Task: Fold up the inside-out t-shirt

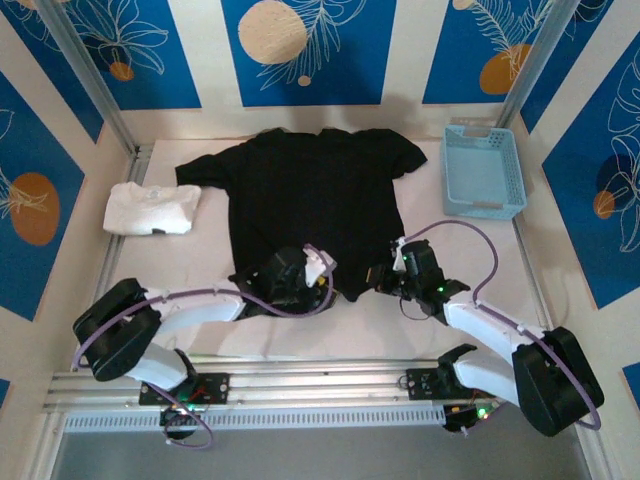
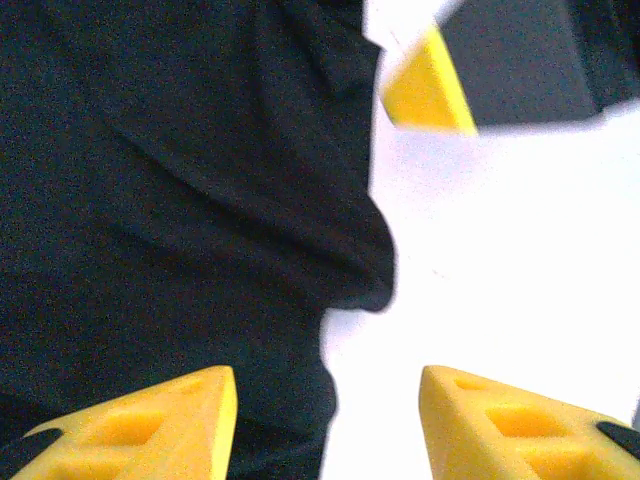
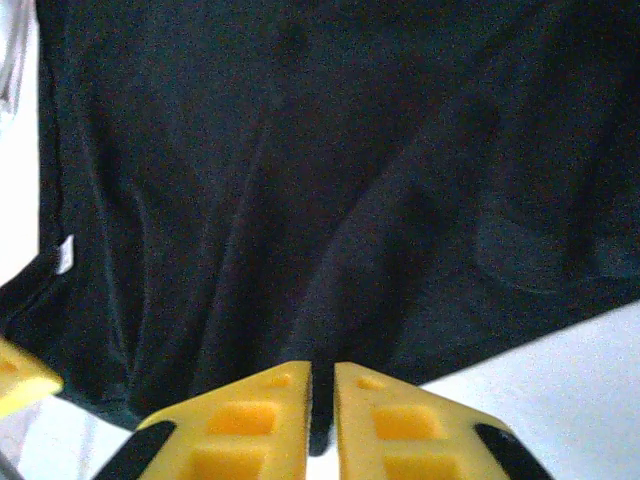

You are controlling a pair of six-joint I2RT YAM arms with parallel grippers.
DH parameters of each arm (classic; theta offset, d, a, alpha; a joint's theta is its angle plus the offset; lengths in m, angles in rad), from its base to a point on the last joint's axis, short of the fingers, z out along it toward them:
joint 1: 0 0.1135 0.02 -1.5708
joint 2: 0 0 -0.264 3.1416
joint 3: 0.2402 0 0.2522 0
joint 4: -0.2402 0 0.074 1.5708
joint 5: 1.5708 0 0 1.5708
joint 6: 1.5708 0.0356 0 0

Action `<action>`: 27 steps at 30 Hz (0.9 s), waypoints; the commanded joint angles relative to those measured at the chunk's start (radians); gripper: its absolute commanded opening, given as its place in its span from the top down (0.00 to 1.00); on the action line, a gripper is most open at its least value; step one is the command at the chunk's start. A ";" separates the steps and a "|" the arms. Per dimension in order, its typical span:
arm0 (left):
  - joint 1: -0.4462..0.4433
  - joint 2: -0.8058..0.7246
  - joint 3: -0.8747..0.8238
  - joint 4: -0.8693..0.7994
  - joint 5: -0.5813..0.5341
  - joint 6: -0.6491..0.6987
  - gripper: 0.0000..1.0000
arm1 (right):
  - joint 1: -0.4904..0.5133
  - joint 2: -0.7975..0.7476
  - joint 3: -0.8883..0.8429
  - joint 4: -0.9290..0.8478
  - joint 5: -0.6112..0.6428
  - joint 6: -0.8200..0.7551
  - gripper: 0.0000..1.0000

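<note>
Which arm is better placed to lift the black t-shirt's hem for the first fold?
Right. The right gripper is closed on the near hem of the black t-shirt, seemingly pinching cloth; the left gripper stands open over the hem edge, gripping nothing.

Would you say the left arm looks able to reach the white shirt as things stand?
Probably yes: the white shirt lies on that arm's side of the table, apart from the black shirt, nothing stands between, and the left gripper is open and empty.
</note>
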 commanded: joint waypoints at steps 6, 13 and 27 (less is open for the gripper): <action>-0.018 0.123 0.053 0.005 0.029 0.006 0.84 | -0.018 -0.005 0.034 -0.134 -0.090 -0.039 0.65; 0.027 0.095 0.022 0.110 0.192 -0.132 1.00 | 0.032 0.043 -0.021 0.040 -0.246 0.074 0.43; 0.063 0.070 -0.055 0.232 0.301 -0.263 1.00 | 0.051 0.199 -0.082 0.331 -0.260 0.318 0.32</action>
